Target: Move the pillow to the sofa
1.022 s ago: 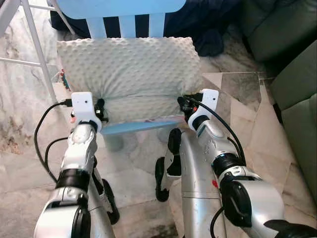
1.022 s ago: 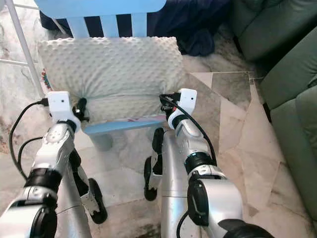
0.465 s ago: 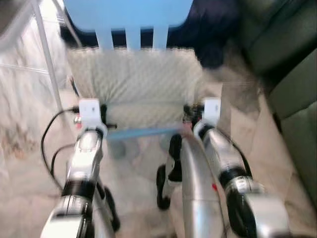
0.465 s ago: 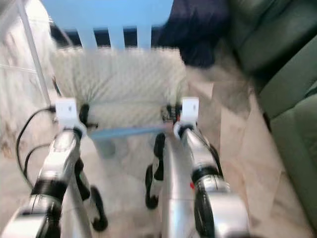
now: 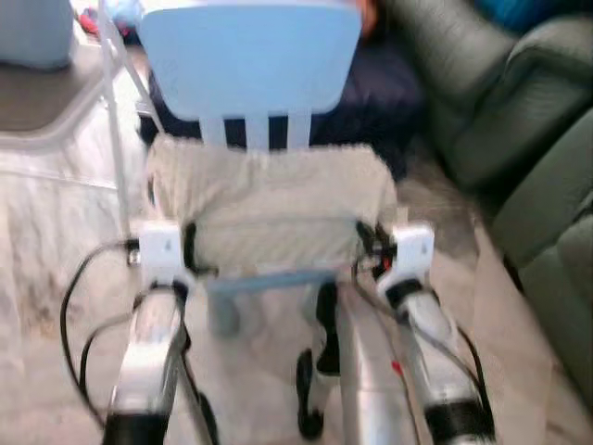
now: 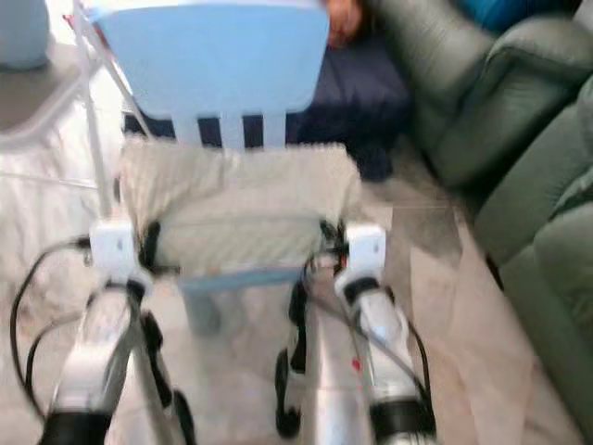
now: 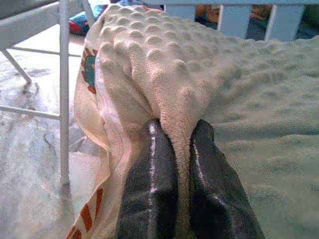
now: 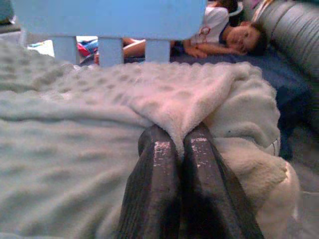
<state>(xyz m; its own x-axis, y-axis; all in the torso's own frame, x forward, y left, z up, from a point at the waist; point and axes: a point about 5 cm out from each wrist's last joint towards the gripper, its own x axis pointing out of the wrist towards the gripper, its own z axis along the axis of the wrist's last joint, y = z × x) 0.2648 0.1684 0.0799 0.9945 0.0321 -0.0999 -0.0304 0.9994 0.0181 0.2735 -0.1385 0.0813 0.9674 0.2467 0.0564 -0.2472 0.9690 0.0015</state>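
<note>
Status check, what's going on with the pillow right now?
Left gripper and right gripper both pinching the pillow. Pillow held up just above blue chair's seat. Sofa to the right; person lying behind chair.

A light blue chair stands on a pale marbled floor. Just above its seat a cream dimpled pillow is held up by both grippers, in front of the slats of the backrest and covering nearly the whole seat; a strip of the blue front edge shows just below it. A green sofa stands on the floor to the right.
</note>
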